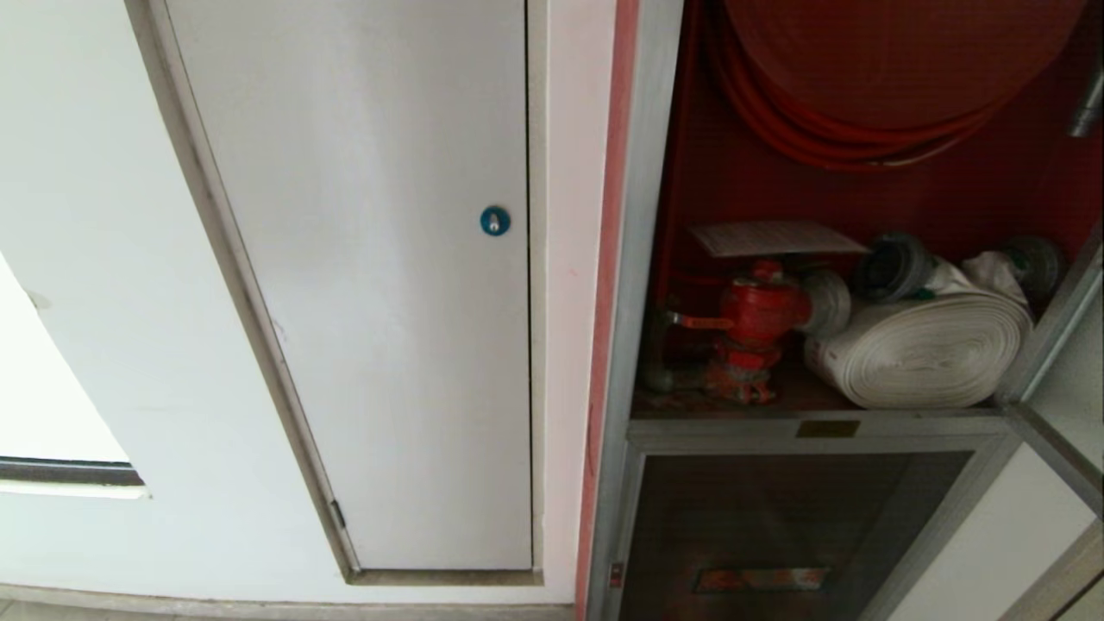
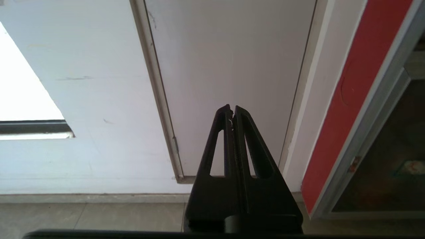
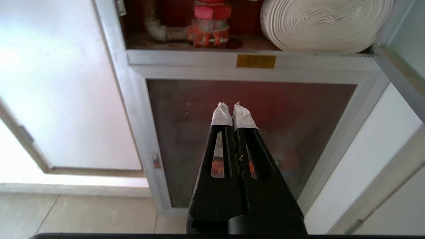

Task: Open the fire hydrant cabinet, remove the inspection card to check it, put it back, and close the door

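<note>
The cabinet (image 1: 642, 259) is standing open at the right of the head view, its silver frame edged by a red strip against the white wall. Inside, a red hose (image 1: 862, 112) is hanging coiled at the top against the red back wall. Below it the card (image 1: 772, 237) is lying flat on top of the red valve (image 1: 759, 315), a white sheet with faint print that is too small to read. Just right of the valve a rolled white hose (image 1: 923, 349) is resting on the cabinet's shelf, its metal couplings behind it. Under the shelf a lower panel of dark glass (image 1: 776, 526) is sitting shut in its frame. The door (image 1: 1056, 345) is swung out at the far right, showing edge-on as a silver bar.

Left of the cabinet a plain white door (image 1: 388, 302) with a small blue lock (image 1: 495, 221) is filling the middle of the wall.

Neither arm is showing in the head view. The left pincer (image 2: 232, 109) is pointing at the bottom of the white door, fingers pressed together and holding nothing. The right pincer (image 3: 232, 106), its tips wrapped in white tape, is pointing at the lower glass panel, likewise closed and empty, well below the card.
</note>
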Robot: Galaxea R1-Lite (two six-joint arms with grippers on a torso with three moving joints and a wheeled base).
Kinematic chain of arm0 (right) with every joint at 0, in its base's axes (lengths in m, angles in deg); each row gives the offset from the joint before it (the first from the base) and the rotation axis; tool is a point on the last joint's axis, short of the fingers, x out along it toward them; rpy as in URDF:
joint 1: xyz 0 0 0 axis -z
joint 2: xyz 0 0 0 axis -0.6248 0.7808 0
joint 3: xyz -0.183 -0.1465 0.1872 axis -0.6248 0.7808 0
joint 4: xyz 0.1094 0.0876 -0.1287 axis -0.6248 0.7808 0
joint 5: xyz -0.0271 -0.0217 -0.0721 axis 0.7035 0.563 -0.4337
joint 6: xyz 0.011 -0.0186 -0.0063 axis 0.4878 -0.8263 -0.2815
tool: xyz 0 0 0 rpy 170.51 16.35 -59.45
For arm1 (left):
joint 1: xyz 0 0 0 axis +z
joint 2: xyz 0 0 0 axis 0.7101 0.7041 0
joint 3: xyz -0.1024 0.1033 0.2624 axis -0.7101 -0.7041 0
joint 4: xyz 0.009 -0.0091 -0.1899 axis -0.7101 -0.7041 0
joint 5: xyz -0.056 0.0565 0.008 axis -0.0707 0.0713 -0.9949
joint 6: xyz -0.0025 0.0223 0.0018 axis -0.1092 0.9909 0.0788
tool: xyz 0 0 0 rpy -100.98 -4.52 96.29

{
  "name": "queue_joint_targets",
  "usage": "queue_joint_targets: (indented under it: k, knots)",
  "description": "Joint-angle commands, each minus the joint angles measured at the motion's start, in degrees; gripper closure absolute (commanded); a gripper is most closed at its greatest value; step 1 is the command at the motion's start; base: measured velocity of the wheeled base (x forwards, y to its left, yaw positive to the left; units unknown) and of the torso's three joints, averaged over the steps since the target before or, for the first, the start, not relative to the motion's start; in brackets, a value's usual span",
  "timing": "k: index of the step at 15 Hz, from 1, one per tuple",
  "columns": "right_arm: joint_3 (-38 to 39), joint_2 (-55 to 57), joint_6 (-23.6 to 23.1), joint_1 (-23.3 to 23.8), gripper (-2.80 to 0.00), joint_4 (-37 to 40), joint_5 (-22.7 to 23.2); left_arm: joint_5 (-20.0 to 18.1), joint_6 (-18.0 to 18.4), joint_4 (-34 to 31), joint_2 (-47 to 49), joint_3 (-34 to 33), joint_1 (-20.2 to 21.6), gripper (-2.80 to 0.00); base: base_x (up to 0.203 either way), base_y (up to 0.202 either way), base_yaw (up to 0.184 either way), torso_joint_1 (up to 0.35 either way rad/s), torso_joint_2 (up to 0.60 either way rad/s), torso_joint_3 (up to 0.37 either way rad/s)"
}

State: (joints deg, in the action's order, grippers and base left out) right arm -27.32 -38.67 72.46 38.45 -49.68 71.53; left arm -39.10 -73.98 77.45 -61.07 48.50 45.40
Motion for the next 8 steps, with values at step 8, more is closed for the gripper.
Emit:
queue_joint_targets:
  k: [8]
  knots:
    - [0.00,-0.10,-0.02,-0.04,0.00,-0.01,0.00,-0.02,0.04,0.05,-0.01,-0.44,0.02,0.00,0.197,0.000,0.001,0.001,0.00,0.002]
